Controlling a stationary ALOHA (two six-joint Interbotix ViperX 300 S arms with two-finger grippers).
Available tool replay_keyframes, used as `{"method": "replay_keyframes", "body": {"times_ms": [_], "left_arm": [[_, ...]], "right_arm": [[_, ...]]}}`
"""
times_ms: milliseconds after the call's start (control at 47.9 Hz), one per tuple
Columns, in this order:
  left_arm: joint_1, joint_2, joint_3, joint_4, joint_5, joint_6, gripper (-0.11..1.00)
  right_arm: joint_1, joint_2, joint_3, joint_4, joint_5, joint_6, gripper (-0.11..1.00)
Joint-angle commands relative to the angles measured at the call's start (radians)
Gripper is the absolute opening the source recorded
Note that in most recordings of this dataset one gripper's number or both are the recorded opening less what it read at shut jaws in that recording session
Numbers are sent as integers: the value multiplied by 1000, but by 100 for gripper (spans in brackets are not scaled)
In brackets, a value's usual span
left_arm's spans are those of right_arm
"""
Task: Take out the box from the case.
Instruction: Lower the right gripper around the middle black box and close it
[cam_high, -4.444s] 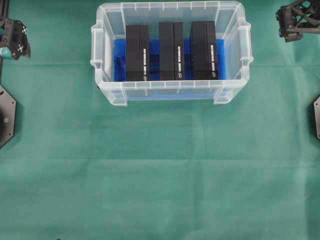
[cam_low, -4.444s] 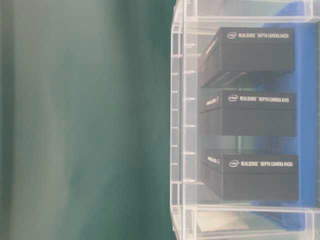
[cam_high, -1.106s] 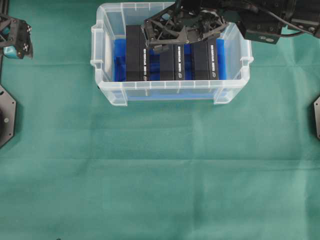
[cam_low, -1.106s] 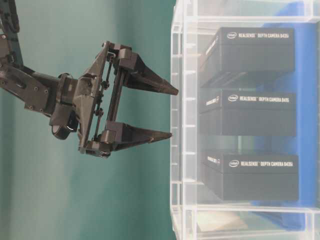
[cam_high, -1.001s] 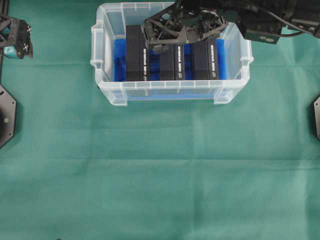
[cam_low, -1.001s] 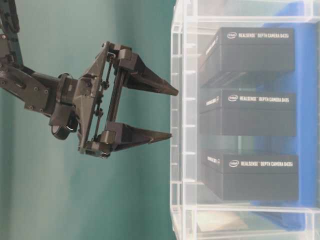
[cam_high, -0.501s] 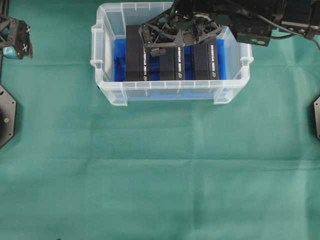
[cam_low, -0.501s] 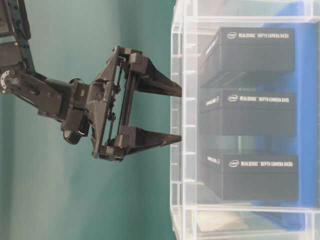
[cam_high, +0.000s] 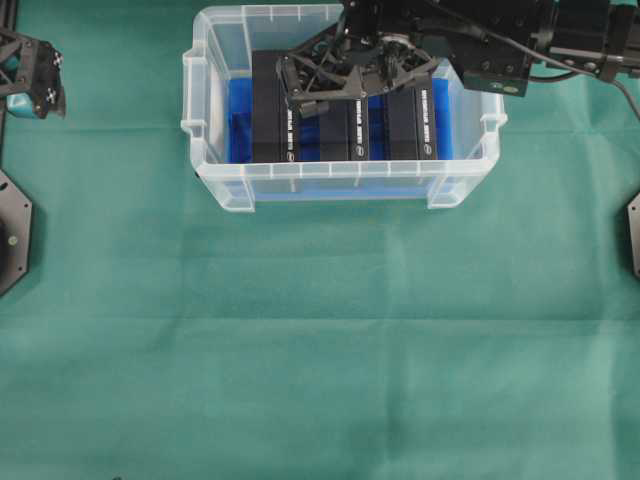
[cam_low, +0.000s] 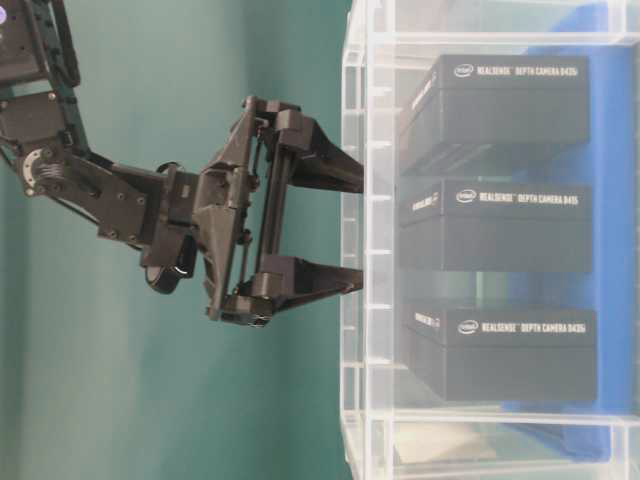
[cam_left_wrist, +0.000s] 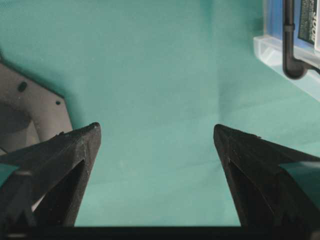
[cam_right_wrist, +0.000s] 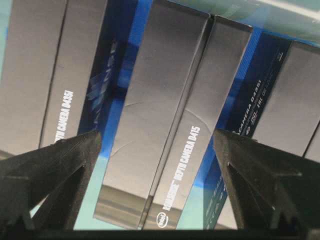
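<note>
The right gripper (cam_high: 340, 92) is sinking lower over the middle box (cam_high: 343, 125) in the case (cam_high: 205, 160), jaws standing wide apart; the left gripper (cam_left_wrist: 157, 137) is gaping too.

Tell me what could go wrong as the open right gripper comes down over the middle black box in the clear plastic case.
1. The three boxes stand close together. The right gripper is spread wide around the middle black cardboard box, so a fingertip could land on the left box or right box instead of entering a gap.
2. The clear plastic case may shift or lift with the box.
3. The smooth box could slip from the closing jaws.
</note>
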Motion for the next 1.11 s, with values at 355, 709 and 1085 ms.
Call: {"method": "replay_keyframes", "body": {"times_ms": [355, 709, 1085], "left_arm": [[2, 0, -5, 5, -2, 0, 99], [2, 0, 0, 5, -3, 0, 99], [2, -2, 9, 6, -3, 2, 99]], "right_arm": [[-3, -9, 14, -5, -32, 0, 95], [-5, 0, 21, -5, -35, 0, 95], [-6, 28, 21, -6, -46, 5, 95]]}}
